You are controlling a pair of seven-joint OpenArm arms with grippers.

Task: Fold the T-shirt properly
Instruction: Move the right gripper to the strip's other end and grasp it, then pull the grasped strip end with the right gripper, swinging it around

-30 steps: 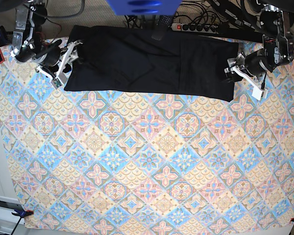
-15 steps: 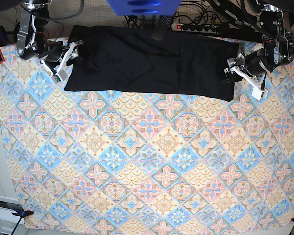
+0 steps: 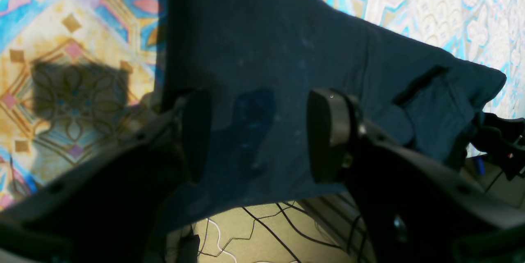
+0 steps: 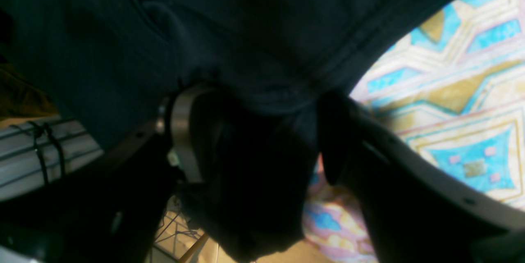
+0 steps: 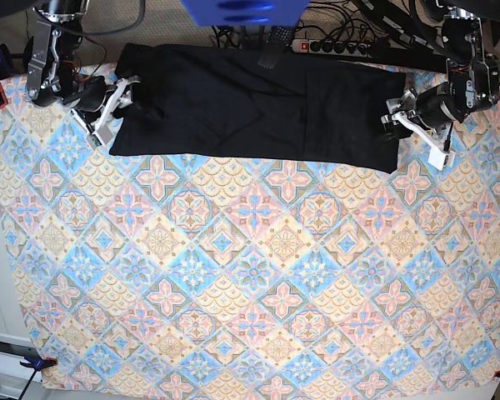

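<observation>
At the 10 o'clock corner your right gripper (image 5: 110,107) stands wide, cloth between its fingers (image 4: 184,131) but ungripped. The T-shirt (image 5: 250,104), limp matte black cotton, lies as a long band at 12 o'clock on the patterned counter (image 5: 250,275). At 2 o'clock the left gripper (image 5: 417,127) also gapes. Close both evenly before lifting.

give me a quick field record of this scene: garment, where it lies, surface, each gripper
garment: black T-shirt, folded into a long band
position: along the far edge of the table
surface: patterned tablecloth
left gripper: at the shirt's end, jaws open, nothing held
right gripper: at the opposite end, jaws open
background: power strip beyond the table
</observation>
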